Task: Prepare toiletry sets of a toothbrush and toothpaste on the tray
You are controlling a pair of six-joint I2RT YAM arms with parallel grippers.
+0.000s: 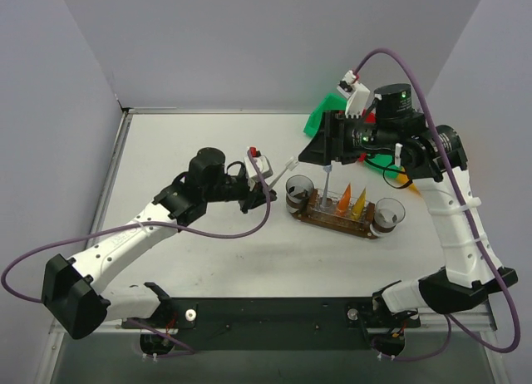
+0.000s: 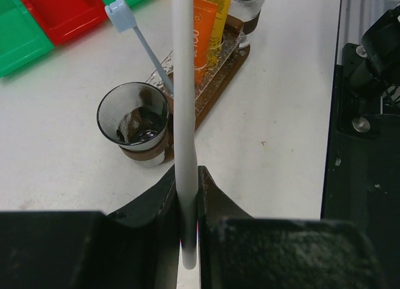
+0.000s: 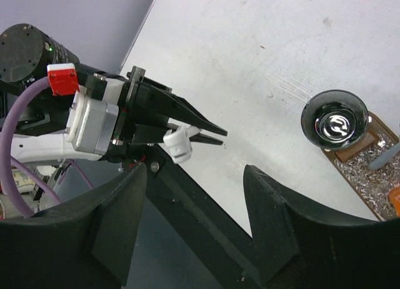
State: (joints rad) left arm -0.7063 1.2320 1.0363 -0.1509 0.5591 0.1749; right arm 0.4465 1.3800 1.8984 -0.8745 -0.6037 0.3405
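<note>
- Left wrist view: left gripper (image 2: 186, 176) is squeezed tight on a white toothbrush (image 2: 183, 82).
- Right gripper (image 3: 195, 173) is wide open, holding nothing, near the tray (image 1: 328, 221).

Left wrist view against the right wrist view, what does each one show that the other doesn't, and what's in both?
Left wrist only: the red bin, the green bin and the yellow tube. Right wrist only: the open right gripper. Both: the left gripper shut on a toothbrush, the empty cup and the tray.
</note>
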